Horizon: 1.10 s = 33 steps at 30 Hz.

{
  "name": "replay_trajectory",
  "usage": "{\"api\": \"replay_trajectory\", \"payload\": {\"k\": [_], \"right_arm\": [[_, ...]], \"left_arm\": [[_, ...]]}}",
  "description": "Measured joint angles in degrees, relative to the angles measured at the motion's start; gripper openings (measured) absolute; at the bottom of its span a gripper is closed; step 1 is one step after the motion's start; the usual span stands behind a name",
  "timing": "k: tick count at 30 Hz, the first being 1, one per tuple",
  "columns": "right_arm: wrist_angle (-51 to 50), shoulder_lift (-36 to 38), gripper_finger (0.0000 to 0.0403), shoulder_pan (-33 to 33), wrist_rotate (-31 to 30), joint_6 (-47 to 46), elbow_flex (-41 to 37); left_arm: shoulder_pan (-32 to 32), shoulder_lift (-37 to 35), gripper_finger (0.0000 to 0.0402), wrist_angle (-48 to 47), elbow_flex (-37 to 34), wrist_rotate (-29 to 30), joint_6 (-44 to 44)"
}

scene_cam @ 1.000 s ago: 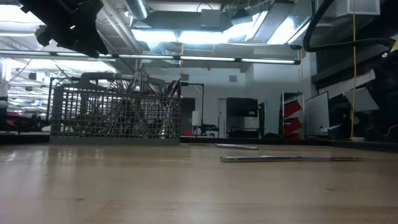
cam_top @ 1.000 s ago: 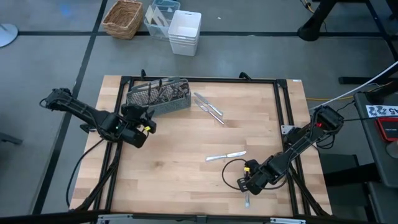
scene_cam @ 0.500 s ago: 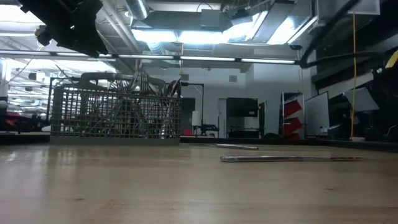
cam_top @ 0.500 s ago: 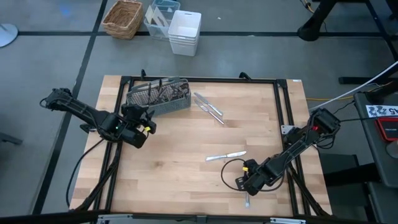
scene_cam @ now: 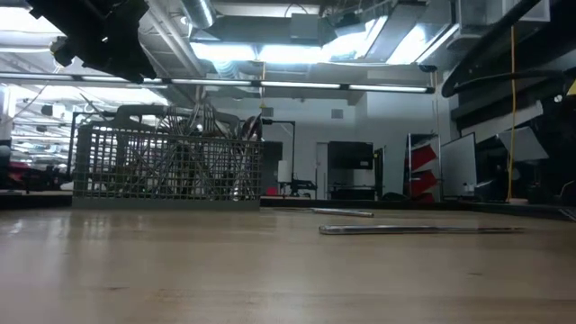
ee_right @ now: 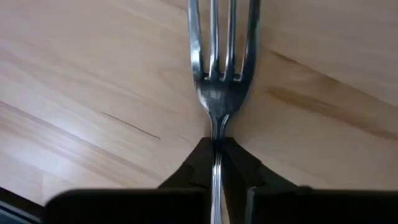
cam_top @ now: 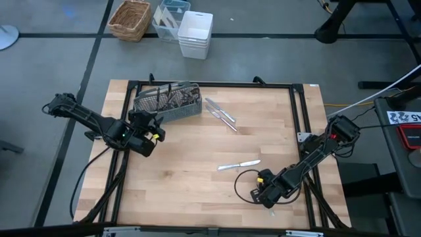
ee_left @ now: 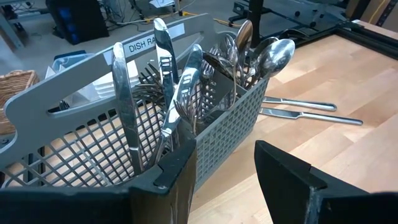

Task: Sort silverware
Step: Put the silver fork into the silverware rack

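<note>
The grey mesh caddy (cam_top: 168, 104) stands at the table's far left with several pieces of silverware upright in it (ee_left: 186, 81). Two knives (cam_top: 220, 112) lie just right of it, and another piece (cam_top: 239, 165) lies flat toward the middle right. My left gripper (ee_left: 227, 186) hangs open beside the caddy's near corner. Near the front right corner my right gripper (cam_top: 266, 197) is shut on a fork (ee_right: 221, 62). My right gripper pinches the fork's neck (ee_right: 217, 127), just behind the tines, between its two fingertips. The fingers point almost straight down and grip across the fork, whose handle runs back between them. The tines stick out ahead over the wood; whether they rest on it I cannot tell.
Beyond the far edge stand a wicker basket (cam_top: 130, 18), a clear bin (cam_top: 170, 18) and a white bin (cam_top: 195, 34). Black frame rails (cam_top: 299, 118) run along the table's sides. The bare wood between caddy and right gripper is free room.
My right arm has shifted a little at the table's front right, its gripper settling over the fork. The fork's end, which showed below the gripper toward the near edge, is now mostly covered.
</note>
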<state>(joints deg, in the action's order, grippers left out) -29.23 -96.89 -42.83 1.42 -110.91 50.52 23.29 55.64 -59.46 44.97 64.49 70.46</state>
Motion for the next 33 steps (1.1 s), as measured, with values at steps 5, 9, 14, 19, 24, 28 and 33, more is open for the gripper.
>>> {"api": "replay_trajectory", "payload": {"k": [5, 9, 14, 19, 24, 28, 33], "right_arm": [[-5.72, 0.46, 0.0022, 0.16, -7.24, 3.07, 2.91], [-10.87, 1.52, 0.0014, 1.13, -15.43, 8.24, 6.49], [-15.88, 2.08, 0.0012, 5.64, -28.16, 23.25, 11.20], [-13.31, 2.09, 0.0018, 13.83, -36.75, 48.32, 16.00], [-1.10, 2.09, 0.0013, 22.96, -41.52, 77.15, 20.87], [16.63, 2.13, 0.0014, 29.19, -38.32, 99.99, 22.95], [40.20, 1.60, 0.0013, 36.14, -25.77, 119.62, 22.97]], "left_arm": [[0.00, 0.00, 0.0155, 0.00, 0.00, 0.00, 0.00], [0.00, -0.38, 0.0155, -0.10, 0.00, 0.02, -0.02], [1.87, -2.42, 0.0155, -0.36, -0.02, 0.18, -0.39], [5.14, -5.02, 0.0155, -1.99, -0.02, 0.92, 1.38], [8.27, -5.38, 0.0155, -2.03, -0.02, 0.97, 1.70], [10.27, -5.40, 0.0155, -2.03, -0.02, 0.98, 2.65], [11.93, -5.38, 0.0155, -2.01, -0.02, 0.98, 3.06]]}}
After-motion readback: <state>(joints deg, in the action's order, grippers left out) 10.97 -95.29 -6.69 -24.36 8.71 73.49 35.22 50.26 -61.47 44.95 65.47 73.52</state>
